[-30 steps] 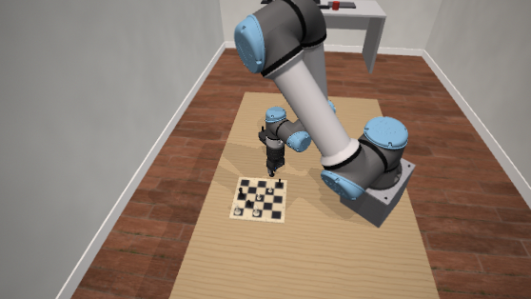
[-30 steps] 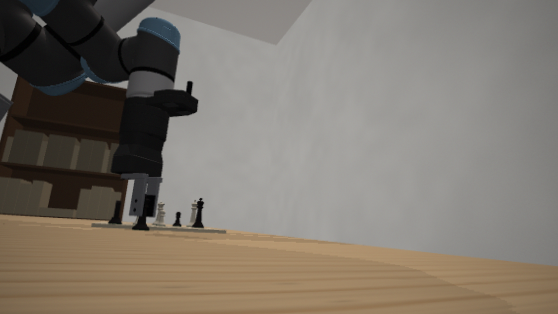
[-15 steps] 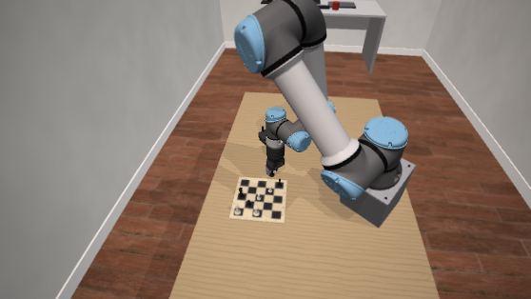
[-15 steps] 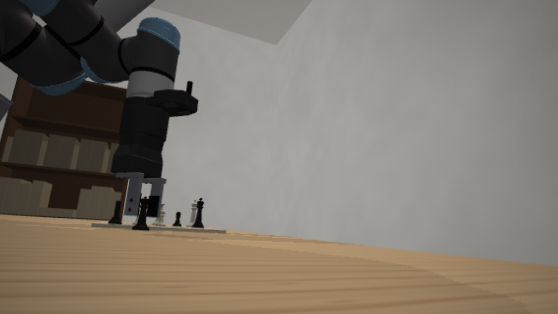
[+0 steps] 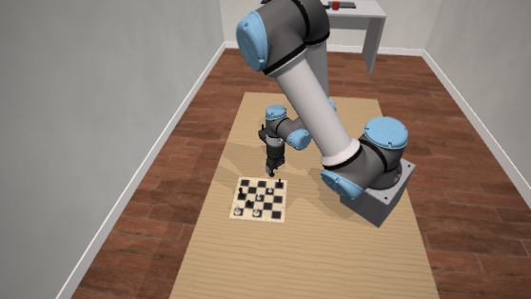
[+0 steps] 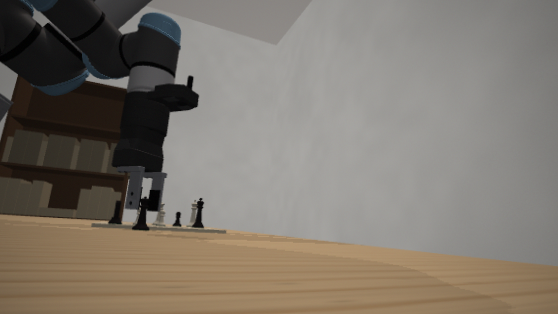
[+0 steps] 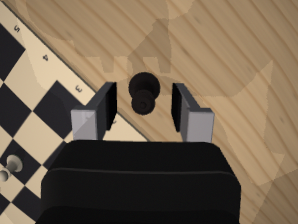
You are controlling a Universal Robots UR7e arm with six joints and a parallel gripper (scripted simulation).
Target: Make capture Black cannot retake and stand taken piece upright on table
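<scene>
The small chessboard [image 5: 259,201] lies on the wooden table and carries several white and black pieces. My gripper [image 7: 144,97] is open, just beyond the board's far edge, and also shows in the top view [image 5: 271,172] and the exterior view [image 6: 145,192]. A black piece [image 7: 144,91] stands upright on the table between the open fingers, apart from both. It also shows in the exterior view [image 6: 141,215], low between the fingertips. A black piece [image 5: 280,183] stands at the board's far right corner, and a white piece [image 5: 269,190] stands close to it.
The arm's base [image 5: 381,190] stands on the table to the right of the board. A bookshelf [image 6: 60,150] stands behind the board in the exterior view. A white desk [image 5: 357,19] stands at the far wall.
</scene>
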